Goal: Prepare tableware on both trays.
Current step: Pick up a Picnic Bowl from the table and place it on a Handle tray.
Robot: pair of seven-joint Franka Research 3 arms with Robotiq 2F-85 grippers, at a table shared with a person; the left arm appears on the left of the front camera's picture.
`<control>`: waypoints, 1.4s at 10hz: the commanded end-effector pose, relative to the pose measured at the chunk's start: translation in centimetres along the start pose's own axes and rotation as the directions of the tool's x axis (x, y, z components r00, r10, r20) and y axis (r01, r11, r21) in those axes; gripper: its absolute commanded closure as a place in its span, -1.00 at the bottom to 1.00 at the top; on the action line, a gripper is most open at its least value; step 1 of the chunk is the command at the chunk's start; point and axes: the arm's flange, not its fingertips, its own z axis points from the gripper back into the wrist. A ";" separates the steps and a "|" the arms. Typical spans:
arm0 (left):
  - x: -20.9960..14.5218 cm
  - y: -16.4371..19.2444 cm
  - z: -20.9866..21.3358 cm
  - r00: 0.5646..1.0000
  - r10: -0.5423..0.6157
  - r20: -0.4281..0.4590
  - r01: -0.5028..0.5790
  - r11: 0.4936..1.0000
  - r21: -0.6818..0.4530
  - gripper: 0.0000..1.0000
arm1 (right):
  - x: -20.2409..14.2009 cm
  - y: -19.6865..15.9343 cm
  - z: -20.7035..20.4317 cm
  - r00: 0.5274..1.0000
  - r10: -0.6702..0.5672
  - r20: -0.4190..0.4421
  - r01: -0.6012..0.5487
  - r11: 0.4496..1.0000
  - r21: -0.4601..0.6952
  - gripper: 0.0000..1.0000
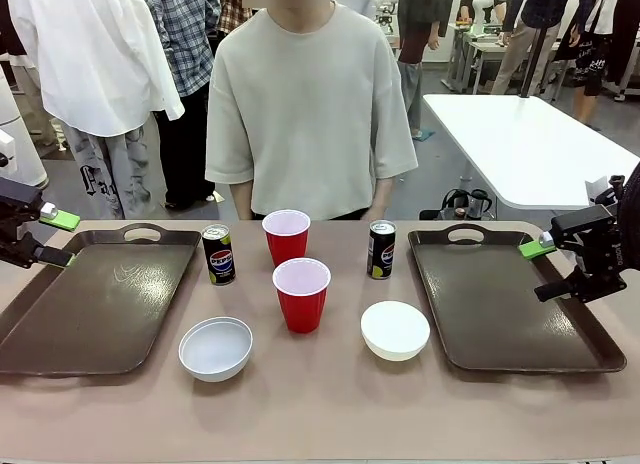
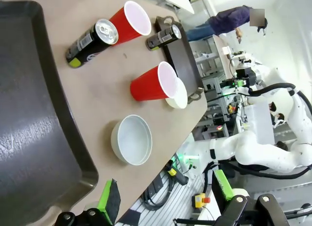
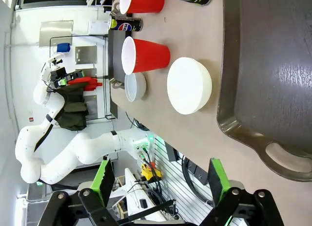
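Trays [image 1: 100,319] flanked by left hand [image 1: 55,239] and right hand [image 1: 545,269], both hovering spread wide.

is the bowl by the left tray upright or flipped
Upright: the bowl shows its rim and hollow inside facing up, with nothing in it.

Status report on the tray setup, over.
Left gripper open, right gripper open, both empty. Left tray, right tray bare. Between them: far cup, near cup, left bowl, right bowl, left can, right can. Nothing blocking.
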 end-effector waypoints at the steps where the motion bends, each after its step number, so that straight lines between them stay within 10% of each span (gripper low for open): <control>1: 0.2 0.1 0.0 1.000 -0.012 0.011 0.012 1.000 -0.017 -1.00 | 0.3 -0.1 -0.2 1.000 0.018 0.011 -0.019 0.999 0.029 -1.00; 6: 0.0 0.0 0.0 1.000 0.000 -0.001 0.000 1.000 0.000 -1.00 | 0.3 -0.1 -0.2 1.000 0.018 0.011 -0.019 0.999 0.029 -1.00; 8: 1.4 -4.5 -2.7 0.987 -0.068 -0.146 0.101 0.967 0.234 -1.00 | 0.3 -0.1 -0.2 1.000 0.018 0.011 -0.019 0.999 0.029 -1.00; 14: -0.4 -6.5 -17.7 0.914 -0.054 -0.403 0.348 0.616 0.707 -1.00 | 0.3 -0.1 -0.2 1.000 0.018 0.011 -0.019 0.999 0.029 -1.00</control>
